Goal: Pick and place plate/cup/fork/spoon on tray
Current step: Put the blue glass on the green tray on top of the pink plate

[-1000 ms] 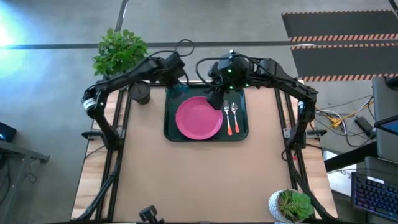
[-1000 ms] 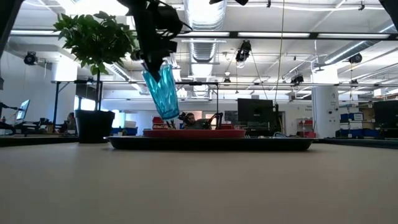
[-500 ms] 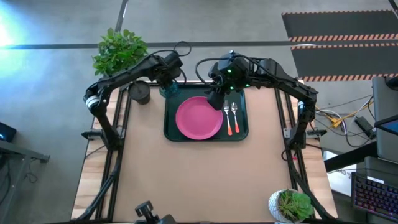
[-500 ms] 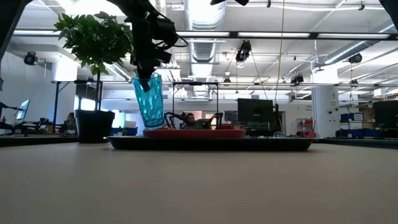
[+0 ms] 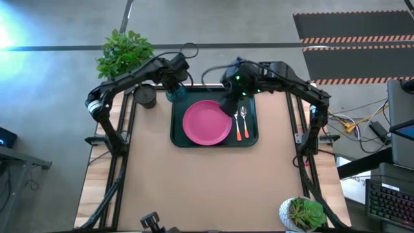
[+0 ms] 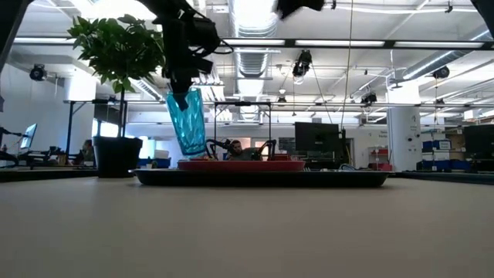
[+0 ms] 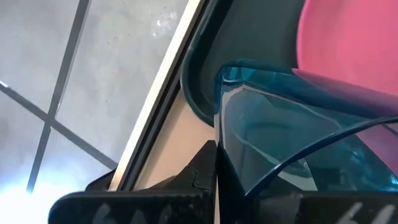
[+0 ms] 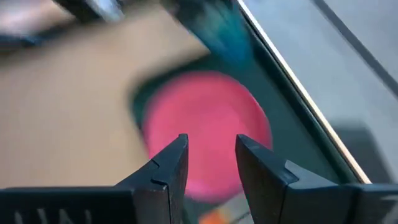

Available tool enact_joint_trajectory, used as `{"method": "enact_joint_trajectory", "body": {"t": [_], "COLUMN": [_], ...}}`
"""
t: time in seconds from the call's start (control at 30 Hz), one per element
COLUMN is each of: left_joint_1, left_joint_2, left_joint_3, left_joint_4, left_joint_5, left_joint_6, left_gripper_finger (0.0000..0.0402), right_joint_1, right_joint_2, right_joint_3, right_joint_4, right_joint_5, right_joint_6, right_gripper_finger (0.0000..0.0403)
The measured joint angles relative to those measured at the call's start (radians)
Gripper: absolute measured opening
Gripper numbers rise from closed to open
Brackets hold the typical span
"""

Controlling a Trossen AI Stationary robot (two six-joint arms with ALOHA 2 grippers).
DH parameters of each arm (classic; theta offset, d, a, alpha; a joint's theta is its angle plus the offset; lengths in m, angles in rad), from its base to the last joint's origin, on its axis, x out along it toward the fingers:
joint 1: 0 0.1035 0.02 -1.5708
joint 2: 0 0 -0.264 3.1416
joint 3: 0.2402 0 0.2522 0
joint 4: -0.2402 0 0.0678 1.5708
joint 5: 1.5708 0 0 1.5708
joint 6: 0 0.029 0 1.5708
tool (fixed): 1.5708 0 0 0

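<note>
The dark tray [image 5: 249,137] lies at the table's far middle. On it rest the pink plate [image 5: 207,122] and, to the plate's right, the orange-handled fork [image 5: 237,127] and the spoon [image 5: 244,118]. My left gripper [image 5: 174,83] is shut on the teal cup [image 6: 186,122] and holds it over the tray's far left corner [image 7: 205,81]. My right gripper [image 8: 211,158] hangs open above the plate's right part [image 8: 205,118], with nothing between its fingers. My left gripper pinches the cup's wall at the rim [image 7: 219,134]. One finger [image 7: 198,177] shows on the outside; the other is behind the teal wall. The fingers come from above, slanting down. The cup hangs below them, mouth up and slightly tilted, its base [image 6: 193,150] clear of the tray.
A dark plant pot [image 5: 147,97] with a leafy plant [image 5: 123,55] stands just left of the tray, close to the cup. A second potted plant [image 5: 303,213] sits at the near right corner. The table's near half [image 5: 207,188] is bare board.
My left gripper has shifted the cup slightly toward the table's left, still at the tray's far left corner. The cup has swung from a clear tilt to nearly upright and hangs a little lower. My right gripper has tipped its fingers further down over the plate.
</note>
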Motion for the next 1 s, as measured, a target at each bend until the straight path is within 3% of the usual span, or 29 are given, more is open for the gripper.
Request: {"method": "enact_joint_trajectory", "body": {"t": [0.07,0.13,0.27,0.47,0.73,0.9,1.0], "left_joint_1": [-0.015,-0.032,-0.082,-0.154,-0.165,-0.164,-0.164], "left_joint_2": [-0.016,-0.039,-0.106,-0.246,-0.376,-0.382,-0.358], "left_joint_3": [0.0,0.004,0.015,0.015,-0.017,-0.034,-0.041], "left_joint_4": [0.0,0.0,0.002,0.0,-0.001,-0.001,-0.005], "left_joint_5": [0.001,0.001,0.013,0.018,-0.021,-0.034,-0.015], "left_joint_6": [-0.001,-0.006,-0.034,-0.072,-0.09,-0.087,-0.087], "left_gripper_finger": [0.0,0.0,0.0,0.0,0.0,0.0,0.0], "right_joint_1": [0.0,0.0,0.005,0.046,0.209,0.26,0.254], "right_joint_2": [0.002,0.002,-0.011,-0.009,-0.013,-0.052,-0.125], "right_joint_3": [-0.009,-0.056,-0.169,-0.403,-0.744,-0.834,-0.828], "right_joint_4": [-0.142,-0.155,-0.078,-0.06,0.02,0.152,0.24], "right_joint_5": [0.108,0.169,0.102,0.052,-0.04,-0.051,0.015], "right_joint_6": [0.055,0.109,0.11,0.19,0.373,0.44,0.444], "right_gripper_finger": [0.0106,0.0078,0.0017,0.0008,0.0008,0.0008,0.0008]}}
